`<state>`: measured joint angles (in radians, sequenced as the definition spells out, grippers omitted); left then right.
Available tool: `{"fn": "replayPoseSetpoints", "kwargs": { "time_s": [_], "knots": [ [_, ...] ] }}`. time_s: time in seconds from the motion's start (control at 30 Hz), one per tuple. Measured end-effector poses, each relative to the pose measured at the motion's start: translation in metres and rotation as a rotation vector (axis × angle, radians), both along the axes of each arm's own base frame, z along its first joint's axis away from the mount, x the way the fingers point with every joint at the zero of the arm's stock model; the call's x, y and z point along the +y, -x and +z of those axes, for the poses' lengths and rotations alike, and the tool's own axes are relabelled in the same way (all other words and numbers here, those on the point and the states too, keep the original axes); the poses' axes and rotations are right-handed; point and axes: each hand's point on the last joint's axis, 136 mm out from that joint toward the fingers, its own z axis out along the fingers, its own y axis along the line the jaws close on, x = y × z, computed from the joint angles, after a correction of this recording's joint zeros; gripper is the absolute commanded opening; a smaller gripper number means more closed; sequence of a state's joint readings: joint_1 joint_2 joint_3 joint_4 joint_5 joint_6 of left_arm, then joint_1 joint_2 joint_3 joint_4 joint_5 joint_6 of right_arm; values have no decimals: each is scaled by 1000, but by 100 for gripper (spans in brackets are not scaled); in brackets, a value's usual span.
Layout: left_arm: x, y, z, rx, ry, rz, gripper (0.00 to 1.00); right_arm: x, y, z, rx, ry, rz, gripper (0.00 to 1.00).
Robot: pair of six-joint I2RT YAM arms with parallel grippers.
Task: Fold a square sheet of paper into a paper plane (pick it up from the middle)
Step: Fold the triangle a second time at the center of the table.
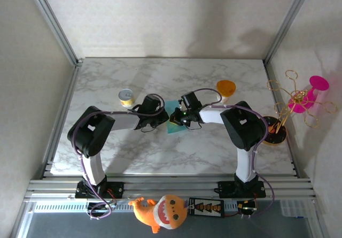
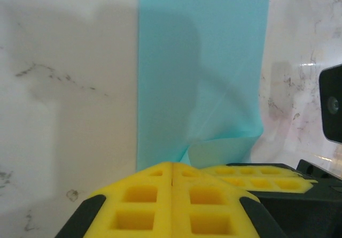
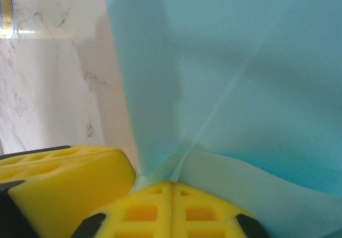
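The square sheet of paper (image 1: 172, 109) is teal-blue and lies at the middle of the marble table (image 1: 214, 147), where both arms meet. In the left wrist view the square sheet of paper (image 2: 203, 61) stretches away flat, and its near edge curls up right at my left gripper (image 2: 171, 164), whose yellow pads are pressed together. In the right wrist view the square sheet of paper (image 3: 224, 77) rises in a creased fold into the closed seam of my right gripper (image 3: 171, 182). The two grippers sit tip to tip, left gripper (image 1: 162, 121), right gripper (image 1: 178, 119).
A small yellow can (image 1: 126, 97) stands to the back left of the paper, and an orange cup (image 1: 225, 88) to the back right. A gold wire rack (image 1: 291, 104) with a pink cup stands at the right edge. A plush toy (image 1: 160, 212) lies by the arm bases.
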<state>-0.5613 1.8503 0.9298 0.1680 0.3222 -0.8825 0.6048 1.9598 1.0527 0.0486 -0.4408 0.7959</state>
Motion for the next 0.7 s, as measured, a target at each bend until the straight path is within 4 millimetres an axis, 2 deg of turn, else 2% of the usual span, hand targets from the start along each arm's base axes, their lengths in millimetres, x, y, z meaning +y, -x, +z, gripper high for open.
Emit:
{"fn": "replayPoseSetpoints", "kwargs": {
  "time_s": [0.13, 0.4, 0.57, 0.7],
  "knots": [
    [7, -2, 0, -8, -30, 25, 4, 0, 0, 0, 0, 0, 0, 1],
    [2, -8, 27, -79, 18, 29, 3, 0, 0, 0, 0, 0, 0, 1],
    [-6, -2, 25, -70, 33, 9, 2, 0, 0, 0, 1, 0, 0, 0],
    [-6, 0, 12, -44, 18, 5, 1, 0, 0, 0, 1, 0, 0, 0]
  ]
}}
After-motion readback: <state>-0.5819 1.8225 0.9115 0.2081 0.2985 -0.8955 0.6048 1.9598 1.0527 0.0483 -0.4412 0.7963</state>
